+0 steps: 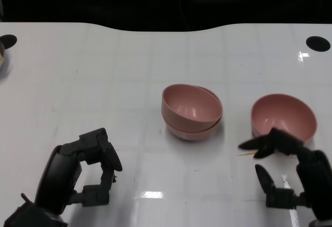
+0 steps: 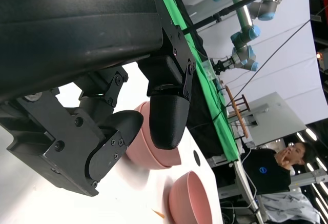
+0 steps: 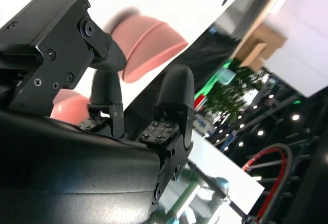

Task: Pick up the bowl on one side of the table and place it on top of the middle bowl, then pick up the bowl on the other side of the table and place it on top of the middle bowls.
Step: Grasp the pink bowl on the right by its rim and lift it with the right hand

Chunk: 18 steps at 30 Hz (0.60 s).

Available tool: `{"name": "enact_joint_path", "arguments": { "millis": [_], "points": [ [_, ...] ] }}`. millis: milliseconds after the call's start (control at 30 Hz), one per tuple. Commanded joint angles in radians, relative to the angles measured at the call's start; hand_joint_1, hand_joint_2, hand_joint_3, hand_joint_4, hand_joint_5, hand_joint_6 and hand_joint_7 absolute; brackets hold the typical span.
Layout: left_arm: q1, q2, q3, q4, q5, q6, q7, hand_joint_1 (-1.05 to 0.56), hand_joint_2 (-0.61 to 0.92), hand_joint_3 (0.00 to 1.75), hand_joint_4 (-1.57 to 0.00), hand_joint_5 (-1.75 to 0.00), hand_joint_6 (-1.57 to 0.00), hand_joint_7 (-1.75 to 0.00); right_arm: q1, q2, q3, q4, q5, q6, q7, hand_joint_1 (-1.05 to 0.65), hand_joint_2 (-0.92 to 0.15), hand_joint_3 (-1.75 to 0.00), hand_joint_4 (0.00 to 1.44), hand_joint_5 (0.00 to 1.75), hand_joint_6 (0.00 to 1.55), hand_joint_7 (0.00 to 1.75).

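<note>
Two pink bowls sit nested as a stack (image 1: pixel 192 111) at the table's middle, the upper one slightly tilted. A third pink bowl (image 1: pixel 284 115) stands alone to the right of it. My right hand (image 1: pixel 290 167) is just in front of this bowl with its fingers spread, and the upper fingertips (image 1: pixel 259 145) reach the bowl's near rim; it holds nothing. My left hand (image 1: pixel 91 170) rests at the lower left, well away from the stack, with fingers bent and a gap to the thumb, empty. The left wrist view shows the stack (image 2: pixel 148 155) and the lone bowl (image 2: pixel 192 201).
Round black holes mark the table's far corners (image 1: pixel 318 43) (image 1: pixel 8 41). A tan object (image 1: pixel 1 58) pokes in at the left edge. A small orange sliver (image 1: pixel 244 155) lies by the right bowl. A person (image 2: pixel 277 167) is beyond the table.
</note>
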Motion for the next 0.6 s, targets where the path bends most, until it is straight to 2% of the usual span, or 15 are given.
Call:
{"name": "enact_joint_path", "arguments": {
  "millis": [33,67,133,233,433,600],
  "points": [
    [0.014,-0.002,0.023,0.002,0.017,0.006,-0.008,0.01,0.35,1.49,-0.88,-1.74,-0.79,-1.61,0.018,-0.021,-0.028,-0.091,-0.008,0.100,0.015,-0.04,-0.43,-0.89,0.22,1.17,0.32,0.79],
    [0.014,-0.004,0.026,0.004,0.021,0.004,-0.010,0.01,0.35,1.49,-0.89,-1.74,-0.79,-1.61,0.019,-0.024,-0.033,-0.112,-0.016,0.129,0.014,-0.04,-0.48,-0.78,0.20,1.16,0.28,0.79],
    [0.013,-0.010,0.030,0.008,0.022,0.000,-0.017,0.01,0.35,1.49,-0.90,-1.74,-0.80,-1.60,0.021,-0.028,-0.041,-0.149,-0.032,0.184,0.015,-0.08,-0.63,-0.44,0.15,1.14,0.23,0.77],
    [0.012,-0.015,0.035,0.008,0.033,-0.002,-0.019,0.01,0.36,1.49,-0.90,-1.74,-0.80,-1.60,0.024,-0.033,-0.052,-0.193,-0.085,0.263,-0.001,-0.18,-0.74,-0.17,0.14,1.13,0.21,0.72],
    [0.004,-0.028,0.051,0.023,0.057,-0.021,-0.012,-0.01,0.35,1.47,-0.91,-1.72,-0.81,-1.58,0.036,-0.060,-0.038,-0.313,-0.260,0.476,0.025,-0.34,-0.79,-0.03,0.07,1.02,0.17,0.59],
    [-0.003,-0.030,0.060,0.024,0.085,-0.023,-0.003,-0.03,0.32,1.53,-0.91,-1.74,-0.81,-1.59,0.015,-0.089,0.014,-0.367,-0.395,0.636,0.096,-0.42,-0.80,0.00,0.11,0.81,0.23,0.33]
  ]
}}
